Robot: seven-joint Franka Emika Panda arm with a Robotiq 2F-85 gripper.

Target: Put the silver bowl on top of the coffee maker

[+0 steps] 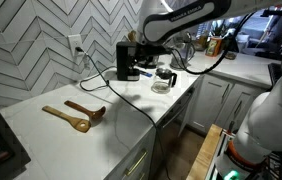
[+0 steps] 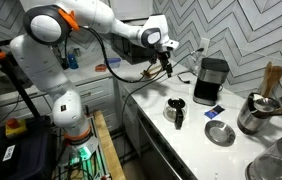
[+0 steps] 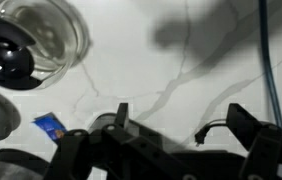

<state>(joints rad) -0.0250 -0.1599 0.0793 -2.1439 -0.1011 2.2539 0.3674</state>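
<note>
Hovering above the surface [image 2: 196, 150], the end effector [image 2: 165, 68] is wide open and holds nothing. The silver bowl [image 2: 220, 133] lies on the surface in front of the coffee maker [image 2: 211, 80], well apart from the end effector. The glass jug [image 2: 177, 112] stands near the path; a low approach may knock it, and the shiny rim may slip

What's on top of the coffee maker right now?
Nothing shows there: in an exterior view the top of the coffee maker is bare. The silver bowl sits on the counter, apart from it. Behind the machine is hidden.
</note>
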